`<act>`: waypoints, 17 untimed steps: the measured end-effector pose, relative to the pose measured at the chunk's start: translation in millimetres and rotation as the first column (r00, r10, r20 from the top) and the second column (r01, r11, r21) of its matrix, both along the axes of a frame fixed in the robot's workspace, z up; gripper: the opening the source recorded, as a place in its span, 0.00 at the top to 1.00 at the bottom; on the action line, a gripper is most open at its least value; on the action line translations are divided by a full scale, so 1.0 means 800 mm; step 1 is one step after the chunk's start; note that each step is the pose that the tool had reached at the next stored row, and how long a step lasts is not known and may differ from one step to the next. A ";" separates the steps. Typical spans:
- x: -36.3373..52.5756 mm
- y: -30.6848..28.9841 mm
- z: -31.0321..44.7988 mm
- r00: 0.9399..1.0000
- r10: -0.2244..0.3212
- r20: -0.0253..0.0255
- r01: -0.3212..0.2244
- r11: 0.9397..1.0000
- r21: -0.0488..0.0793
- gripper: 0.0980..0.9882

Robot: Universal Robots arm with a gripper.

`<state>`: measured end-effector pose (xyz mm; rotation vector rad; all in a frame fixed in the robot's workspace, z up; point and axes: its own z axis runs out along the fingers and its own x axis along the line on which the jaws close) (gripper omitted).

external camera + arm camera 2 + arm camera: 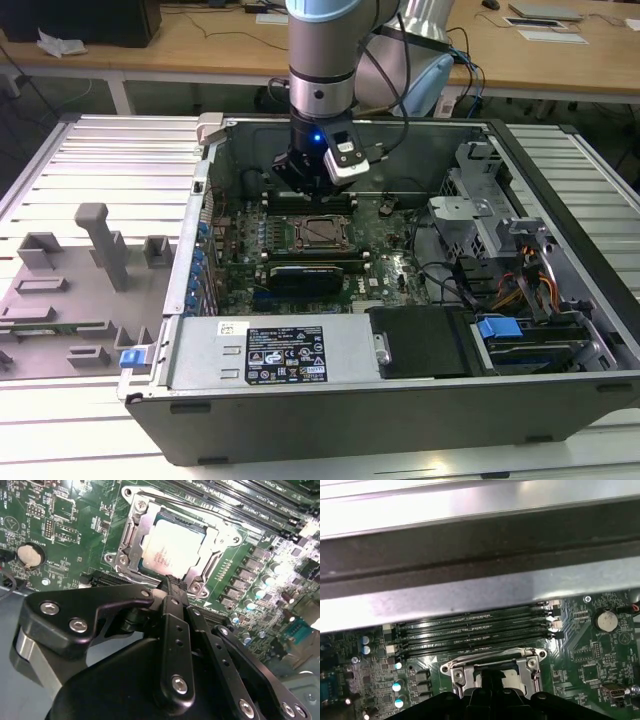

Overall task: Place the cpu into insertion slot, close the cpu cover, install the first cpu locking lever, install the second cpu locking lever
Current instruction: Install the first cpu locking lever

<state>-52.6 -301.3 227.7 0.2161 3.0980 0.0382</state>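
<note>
Slatted metal workbench (pixel 90 150) holds an open computer case (pixel 400 400), wooden desks behind it; grey fixture blocks (pixel 105 245) lie on the bench at the exterior view's left of the case. Motherboard (pixel 385 215) sits flat inside the case. Landmark: the cpu socket (pixel 322 232) mid-board. The cpu (pixel 172 547), pale silvery top, sits seated in the socket, with the cpu cover (pixel 131 540) closed flat around it, its frame bordering the chip on all sides. Gripper (pixel 172 582) hangs over the socket's edge, black fingers pressed together into one narrow tip, holding nothing. That tip is just beside the cpu's near edge in the second wrist view, above the cover's frame; contact cannot be told. Memory slots (pixel 475 627) run along the far side of the socket from the gripper body. Coin cell battery (pixel 30 555) lies on the board well apart from the socket. Arm's wrist (pixel 320 95) stands upright above the socket.
</note>
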 end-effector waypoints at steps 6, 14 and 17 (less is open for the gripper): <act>-0.001 -0.0007 -0.0015 0.998 0.056 0.027 -0.056 0.998 -0.005 0.99; 0.001 -0.0044 -0.0036 0.992 0.122 0.025 -0.121 0.993 -0.012 0.99; 0.001 -0.0117 -0.0037 0.992 0.122 0.024 -0.122 0.992 -0.019 0.99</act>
